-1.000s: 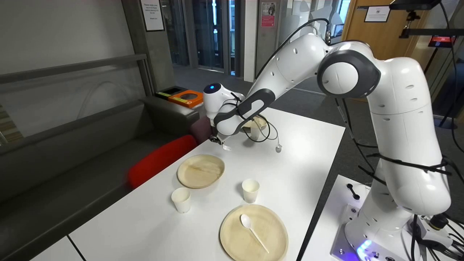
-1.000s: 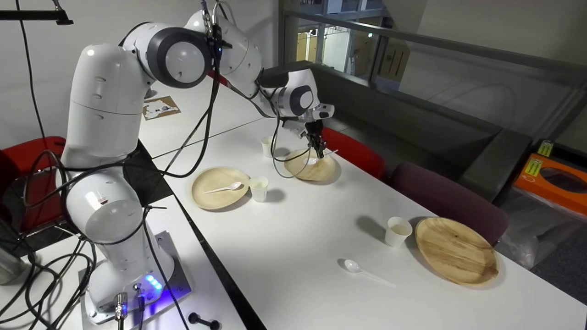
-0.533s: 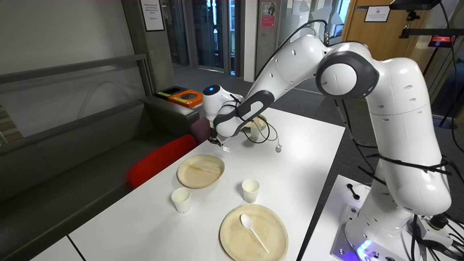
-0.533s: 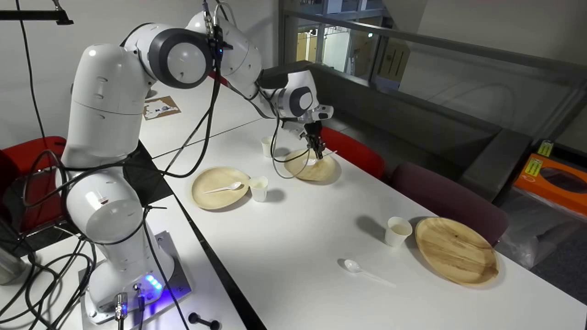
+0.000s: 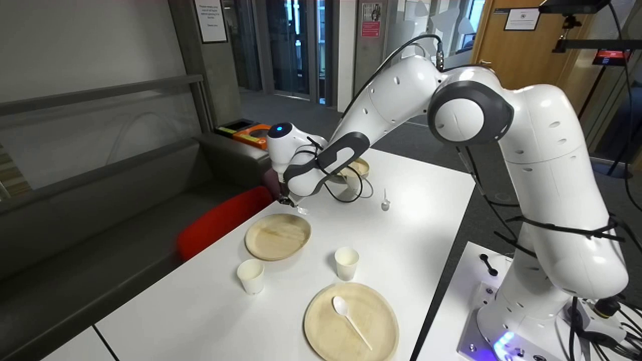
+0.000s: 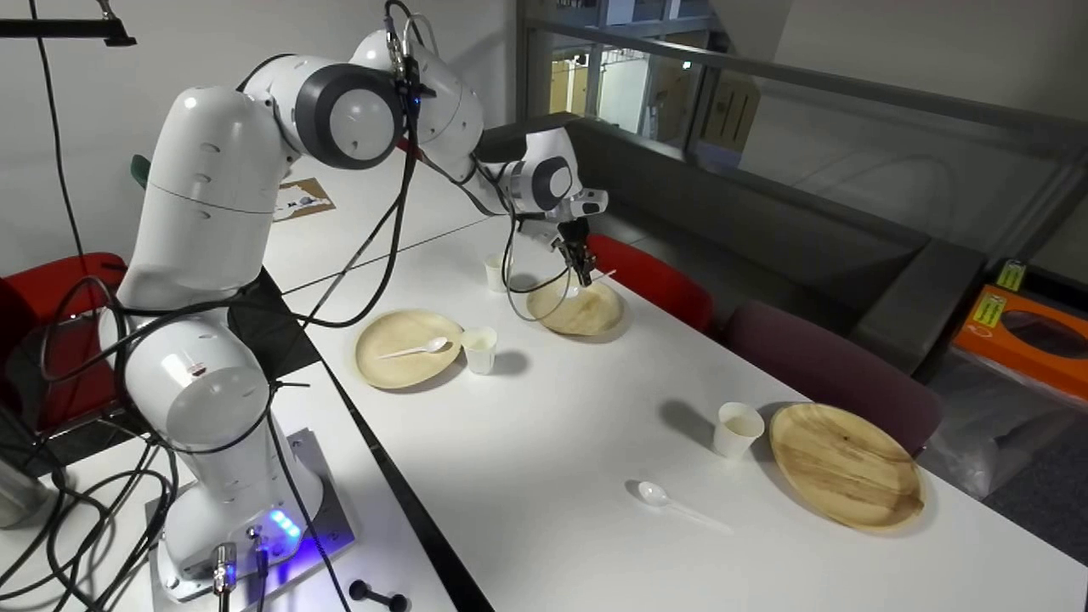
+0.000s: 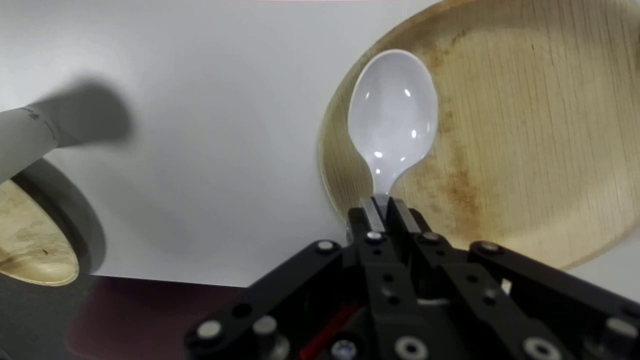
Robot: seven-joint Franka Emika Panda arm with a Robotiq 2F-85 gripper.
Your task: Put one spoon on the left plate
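Held spoon (image 7: 393, 110) shifted, 3 spoons (image 6: 433, 344) (image 6: 658, 495), 3 plates (image 6: 401, 331) (image 6: 591, 316) (image 6: 846, 466)

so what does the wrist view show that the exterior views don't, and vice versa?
Wrist view only: a clear look at the end effector closed on the handle of the held spoon, and dark print on a cup.
Exterior views only: the robot arm, another plate with a second spoon on it, a third spoon on the table, two more cups.
Both: the held spoon, the left plate, that cup, the tan dish beside it, a maroon chair.
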